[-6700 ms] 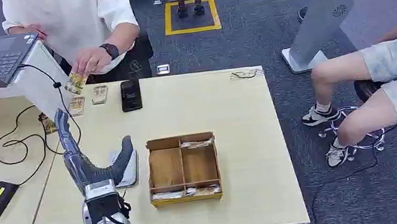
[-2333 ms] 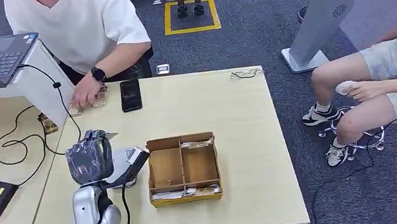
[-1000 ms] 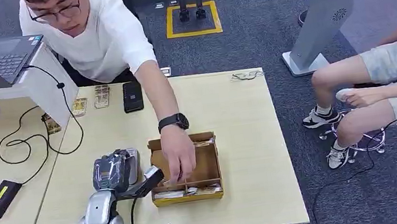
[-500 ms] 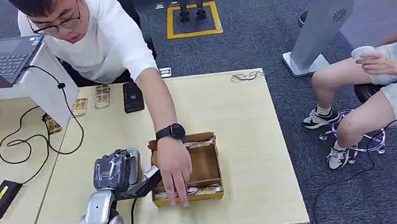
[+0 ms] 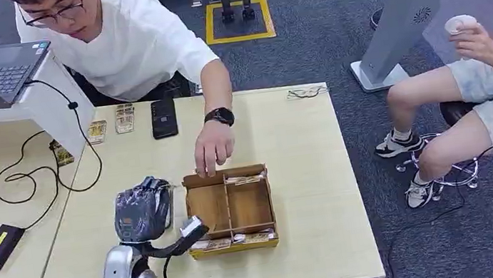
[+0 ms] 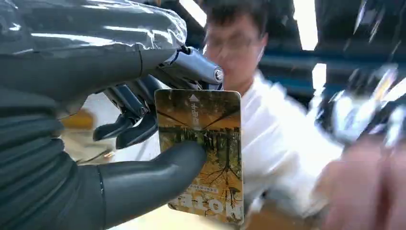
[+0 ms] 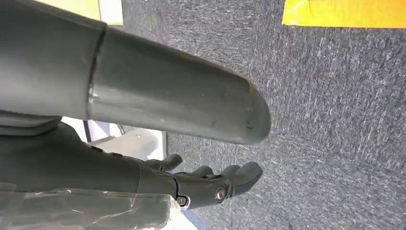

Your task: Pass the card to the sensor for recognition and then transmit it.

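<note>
Orange and thin, the card [image 6: 203, 153] is now pinched in my left hand [image 5: 139, 212] near the tray's far left corner. It looks light, stiff, slippery. My right hand [image 7: 210, 184] is hanging open.

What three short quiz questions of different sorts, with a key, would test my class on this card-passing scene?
1. True or false: the left hand holds the card.
2. Multiple choice: the person's hand is A) inside the wooden tray, B) at the tray's far edge, C) on the phone.
3. Fill in: the right hand hangs over grey ____.

Key: 1 true; 2 B; 3 carpet.
</note>
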